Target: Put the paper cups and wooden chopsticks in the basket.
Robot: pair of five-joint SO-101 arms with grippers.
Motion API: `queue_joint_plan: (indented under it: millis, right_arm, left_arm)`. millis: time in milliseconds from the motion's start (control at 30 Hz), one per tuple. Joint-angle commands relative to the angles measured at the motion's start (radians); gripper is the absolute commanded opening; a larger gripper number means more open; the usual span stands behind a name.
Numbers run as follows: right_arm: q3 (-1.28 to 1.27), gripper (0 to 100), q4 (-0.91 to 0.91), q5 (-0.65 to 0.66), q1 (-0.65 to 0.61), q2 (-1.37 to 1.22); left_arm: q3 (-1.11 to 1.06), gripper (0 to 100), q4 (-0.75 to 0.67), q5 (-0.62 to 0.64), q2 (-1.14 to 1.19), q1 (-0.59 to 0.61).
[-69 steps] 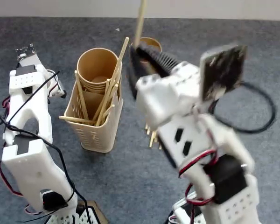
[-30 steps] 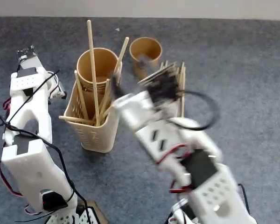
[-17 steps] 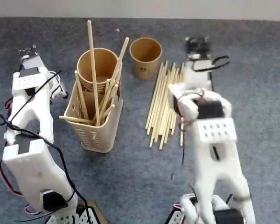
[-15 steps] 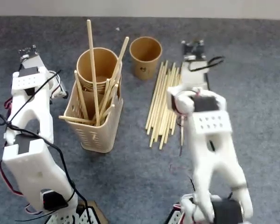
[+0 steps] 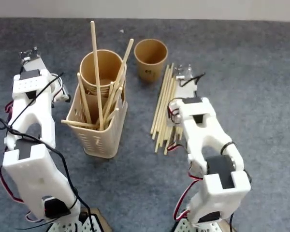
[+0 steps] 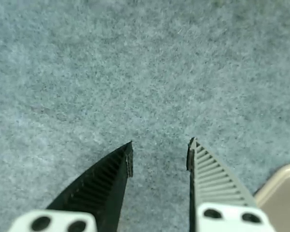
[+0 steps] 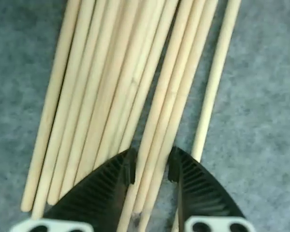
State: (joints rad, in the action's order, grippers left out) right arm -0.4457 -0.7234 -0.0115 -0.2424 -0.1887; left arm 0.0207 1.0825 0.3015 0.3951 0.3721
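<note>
A cream slotted plastic basket stands on the grey felt tabletop. It holds a stack of brown paper cups and several wooden chopsticks leaning upright. At its 1 o'clock a single brown paper cup stands on the felt, and at its 3 o'clock lies a loose bundle of chopsticks. The right hand sits low over that bundle, fingers narrowly apart astride three sticks. The left hand hangs over bare felt, fingers apart.
</note>
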Motion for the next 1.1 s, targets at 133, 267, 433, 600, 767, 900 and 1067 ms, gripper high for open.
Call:
queue_joint_plan:
  millis: [133, 267, 433, 600, 767, 900, 1067]
  right_arm:
    - [0.054, 0.7, -0.073, -0.002, 0.022, 0.001]
    - [0.226, 0.5, -0.196, -0.009, 0.071, 0.021]
    - [0.4, 0.5, -0.259, -0.043, 0.09, 0.216]
    - [0.447, 0.5, -0.225, -0.052, 0.008, 0.493]
    - [0.447, 0.5, -0.107, -0.054, -0.147, 0.691]
    - [0.446, 0.5, -0.042, -0.052, -0.329, 0.811]
    - [0.344, 0.5, 0.067, -0.044, -0.479, 0.906]
  left_arm:
    - [0.004, 21, -0.006, 0.003, -0.05, -0.016]
    - [0.004, 21, -0.008, 0.003, -0.05, -0.016]
    - [0.004, 21, -0.012, 0.003, -0.05, -0.018]
    - [0.004, 21, -0.012, 0.003, -0.05, -0.018]
    - [0.004, 21, -0.012, 0.002, -0.05, -0.018]
    - [0.004, 21, -0.012, 0.002, -0.05, -0.018]
    - [0.004, 21, -0.012, 0.002, -0.048, -0.018]
